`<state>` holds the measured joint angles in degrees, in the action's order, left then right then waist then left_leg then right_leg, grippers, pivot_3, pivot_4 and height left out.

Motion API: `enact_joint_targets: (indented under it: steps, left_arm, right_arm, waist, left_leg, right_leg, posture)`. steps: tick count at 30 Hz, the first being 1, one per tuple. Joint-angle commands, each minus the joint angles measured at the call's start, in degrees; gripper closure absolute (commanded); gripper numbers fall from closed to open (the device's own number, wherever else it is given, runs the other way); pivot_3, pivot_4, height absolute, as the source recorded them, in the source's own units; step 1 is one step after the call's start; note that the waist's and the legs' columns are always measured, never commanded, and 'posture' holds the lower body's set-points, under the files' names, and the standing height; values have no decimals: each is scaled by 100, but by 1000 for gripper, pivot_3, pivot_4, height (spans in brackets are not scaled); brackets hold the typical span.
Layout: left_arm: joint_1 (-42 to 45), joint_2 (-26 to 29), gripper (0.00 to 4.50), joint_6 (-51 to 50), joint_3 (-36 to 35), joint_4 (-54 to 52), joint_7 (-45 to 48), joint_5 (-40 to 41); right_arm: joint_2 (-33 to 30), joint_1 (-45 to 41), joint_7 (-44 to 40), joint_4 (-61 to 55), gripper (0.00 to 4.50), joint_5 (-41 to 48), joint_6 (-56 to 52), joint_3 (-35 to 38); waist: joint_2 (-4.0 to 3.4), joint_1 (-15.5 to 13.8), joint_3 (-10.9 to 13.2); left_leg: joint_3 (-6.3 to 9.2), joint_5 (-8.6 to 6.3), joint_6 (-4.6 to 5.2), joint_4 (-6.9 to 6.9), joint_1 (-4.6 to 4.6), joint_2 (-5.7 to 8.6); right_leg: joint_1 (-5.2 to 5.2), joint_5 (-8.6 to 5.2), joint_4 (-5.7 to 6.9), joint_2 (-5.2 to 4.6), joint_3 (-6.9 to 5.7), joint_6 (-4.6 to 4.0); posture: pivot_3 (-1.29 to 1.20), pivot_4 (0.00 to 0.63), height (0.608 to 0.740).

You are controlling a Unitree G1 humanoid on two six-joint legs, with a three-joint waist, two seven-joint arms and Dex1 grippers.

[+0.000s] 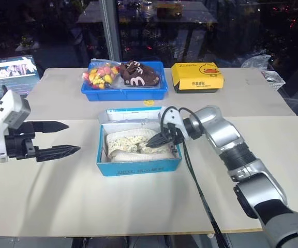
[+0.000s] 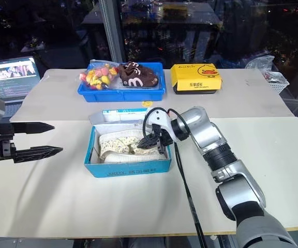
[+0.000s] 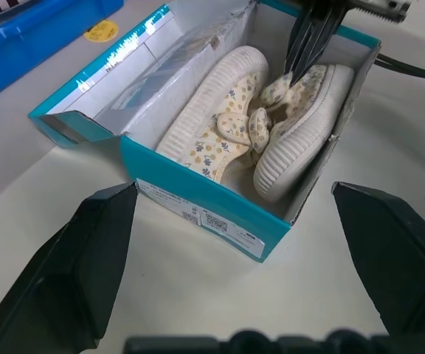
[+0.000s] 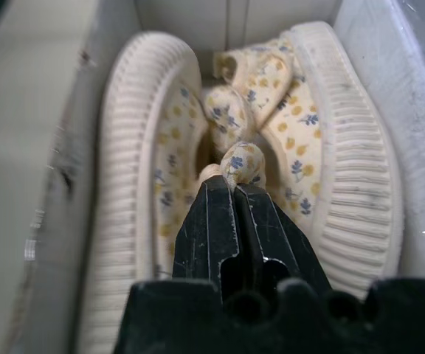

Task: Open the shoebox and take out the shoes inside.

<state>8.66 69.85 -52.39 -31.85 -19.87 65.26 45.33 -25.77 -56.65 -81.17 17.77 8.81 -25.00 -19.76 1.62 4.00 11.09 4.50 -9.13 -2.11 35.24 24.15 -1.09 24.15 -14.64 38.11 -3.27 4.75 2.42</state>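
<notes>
The blue shoebox stands open mid-table, its lid folded back behind it. Inside lie the two cream shoes with small flower prints and bows, side by side on edge. My right gripper reaches into the box from the right, shut on a fold of fabric at the opening of the right-hand shoe; in the right wrist view the black fingers press together with flowered cloth at their tip. My left gripper hovers open to the left of the box, clear of it.
A blue plastic tray behind the box holds a candy bag and a brown shoe. A yellow duck box sits at back right. A laptop is at far left. A black cable trails from my right wrist over the table.
</notes>
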Motion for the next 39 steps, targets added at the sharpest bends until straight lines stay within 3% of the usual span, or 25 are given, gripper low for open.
enact_joint_targets:
  steps: [1, 3, 6, 8, 15, 17, 20, 23, 26, 31, 34, 39]
  left_arm:
    - [58, 10, 0, 145, 0, -17, 9, -16]
    - [106, -3, 0, 176, 60, 11, -3, -23]
    - [152, -27, 0, 222, 144, 30, -18, -19]
    - [167, -40, 0, 240, 171, 31, -19, -8]
    - [215, -58, 0, 262, 215, 51, -31, 1]
    - [223, -64, 0, 272, 227, 57, -32, -8]
    - [224, -64, 0, 295, 243, 68, -28, -33]
    - [220, -55, 0, 306, 243, 77, -24, -40]
    - [223, -33, 0, 346, 275, 98, -11, -67]
    - [268, -30, 0, 389, 337, 133, 6, -85]
    - [293, -25, 0, 437, 397, 169, 26, -120]
    - [401, -8, 0, 544, 548, 271, 57, -184]
  right_arm:
    - [-112, -442, -284, -447, 4478, 591, -616, 402]
    - [-45, -794, -247, -426, 4478, 1002, -1121, 727]
    - [267, -1582, 197, -264, 4478, 2121, -2854, 1628]
    - [85, -1436, 110, -521, 4478, 1790, -2379, 1304]
    - [34, -1509, 208, -627, 4478, 2357, -3068, 1577]
    - [-133, -1228, 171, -759, 4478, 1847, -2368, 1143]
    - [-212, -957, 183, -958, 4478, 1750, -2201, 895]
    - [-165, -1005, 247, -948, 4478, 2089, -2575, 1112]
    - [-288, -975, 229, -974, 4478, 1899, -2300, 976]
    - [-738, -599, -126, -1657, 4478, 1839, -2187, 602]
    - [-1172, -291, -276, -1997, 4478, 1223, -1489, 90]
    - [-1383, 113, -412, -2608, 4478, 1482, -1673, -41]
  waist:
    - [0, 1, 0]
    - [-1, 29, 1]
    - [-1, 77, 10]
    - [0, 69, 9]
    - [12, 1, 6]
    - [13, -2, 6]
    - [13, 0, 6]
    - [11, 25, 8]
    - [10, 20, 8]
    - [10, -12, 8]
    - [10, -5, 8]
    - [10, -16, 8]
  left_leg:
    - [0, 0, 0, 0, 0, 0]
    - [0, 0, 0, 0, 0, -1]
    - [0, 0, 0, -1, 3, -2]
    - [3, 0, 1, -4, 6, -3]
    - [4, -1, -1, -5, 17, 4]
    - [4, -1, -1, -5, 15, 2]
    - [4, -1, -1, -5, 14, 2]
    - [3, -1, -1, -4, 15, 1]
    - [3, 0, 0, -5, 12, 0]
    - [3, -1, 0, -4, 15, 1]
    - [3, 0, 0, -2, 14, 1]
    - [3, -1, -1, 3, 14, 1]
  right_leg:
    - [1, 0, 0, 0, 0, 0]
    - [3, 0, 0, 0, 0, 0]
    - [13, 1, 9, 1, 1, -2]
    - [16, 3, 12, 3, 0, -5]
    - [14, 1, -2, -6, -7, -1]
    - [13, 1, -1, -5, -7, -1]
    - [11, 0, -3, -5, -7, 0]
    - [15, 1, 0, -4, -7, -1]
    - [15, 1, 4, -2, -6, -2]
    - [13, 0, -2, -4, -8, 0]
    - [12, 0, -1, -4, -8, 0]
    - [9, -4, -1, -5, -8, 7]
  posture:
    - [0, 150, 740]
    - [0, 150, 740]
    - [0, 150, 740]
    - [0, 150, 740]
    - [0, 150, 740]
    - [0, 150, 740]
    - [0, 150, 740]
    - [0, 150, 740]
    - [0, 150, 740]
    - [0, 150, 740]
    - [0, 150, 740]
    - [0, 150, 740]
